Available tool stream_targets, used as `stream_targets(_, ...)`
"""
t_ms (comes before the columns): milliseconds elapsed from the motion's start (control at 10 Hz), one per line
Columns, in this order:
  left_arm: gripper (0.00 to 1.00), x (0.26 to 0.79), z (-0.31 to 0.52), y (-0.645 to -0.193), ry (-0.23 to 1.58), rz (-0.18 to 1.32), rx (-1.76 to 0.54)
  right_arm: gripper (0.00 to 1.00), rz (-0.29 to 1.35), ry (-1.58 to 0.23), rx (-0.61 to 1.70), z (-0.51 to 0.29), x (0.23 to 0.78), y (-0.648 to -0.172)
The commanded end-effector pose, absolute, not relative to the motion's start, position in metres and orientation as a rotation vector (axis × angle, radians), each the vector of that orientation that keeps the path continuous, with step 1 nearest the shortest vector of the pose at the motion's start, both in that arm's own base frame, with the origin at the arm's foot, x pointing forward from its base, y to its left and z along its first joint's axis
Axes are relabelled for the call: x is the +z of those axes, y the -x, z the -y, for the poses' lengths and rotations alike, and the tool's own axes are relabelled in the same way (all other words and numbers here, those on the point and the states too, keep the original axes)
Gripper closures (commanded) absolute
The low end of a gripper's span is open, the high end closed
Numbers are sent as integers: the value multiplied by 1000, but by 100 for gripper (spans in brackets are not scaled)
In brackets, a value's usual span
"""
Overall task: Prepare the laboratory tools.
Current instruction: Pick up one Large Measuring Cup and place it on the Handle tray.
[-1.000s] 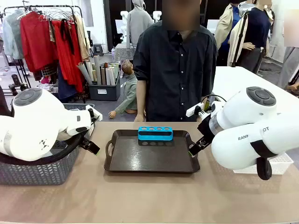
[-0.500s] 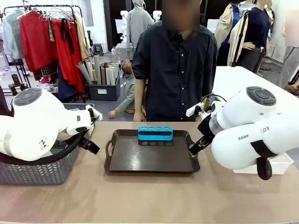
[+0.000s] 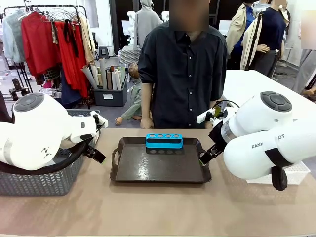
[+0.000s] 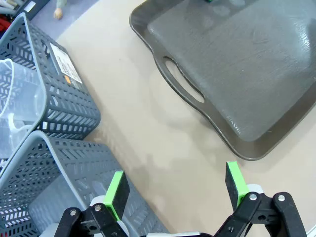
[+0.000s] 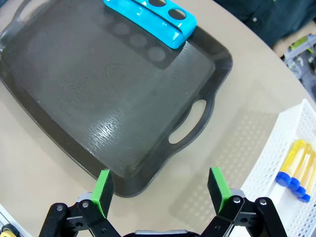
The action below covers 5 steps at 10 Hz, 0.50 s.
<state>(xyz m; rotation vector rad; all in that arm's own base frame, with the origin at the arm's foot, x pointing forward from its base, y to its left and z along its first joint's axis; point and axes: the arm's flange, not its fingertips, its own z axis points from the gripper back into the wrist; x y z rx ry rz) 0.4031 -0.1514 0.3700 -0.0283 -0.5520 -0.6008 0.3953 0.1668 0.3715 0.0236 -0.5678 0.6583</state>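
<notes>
Left gripper (image 4: 176, 185): jaws wide apart, empty. Clear plastic handled beaker (image 4: 15, 106) up-left of it, in grey mesh basket (image 4: 74, 106).

Right gripper (image 5: 159, 189): spread, empty. Blue-capped amber tubes (image 5: 292, 163) lie at its right in white mesh basket (image 5: 269, 148). Small blue holed rack (image 5: 150, 17) far ahead on dark brown handled tray (image 5: 98, 84).

Tubes likely light, slick, roll-prone; pinch mid-body.

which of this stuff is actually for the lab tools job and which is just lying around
For the job:
- blue holed rack, on the tray
- blue-capped amber tubes, in the white basket
- clear beaker, in a grey basket
- dark brown tray

Just lying about:
- grey mesh baskets
- white mesh basket
- clothes rail behind
</notes>
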Motion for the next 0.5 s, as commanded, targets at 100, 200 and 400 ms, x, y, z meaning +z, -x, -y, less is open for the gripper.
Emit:
stream_targets(100, 0, 370, 151, -403, 28, 552, -601, 0, 568, -24, 658, -167, 371, -395)
stream_targets(200, 0, 370, 151, -403, 28, 552, -601, 0, 568, -24, 658, -167, 371, -395)
stream_targets(400, 0, 370, 151, -403, 28, 552, -601, 0, 568, -24, 658, -167, 371, -395)
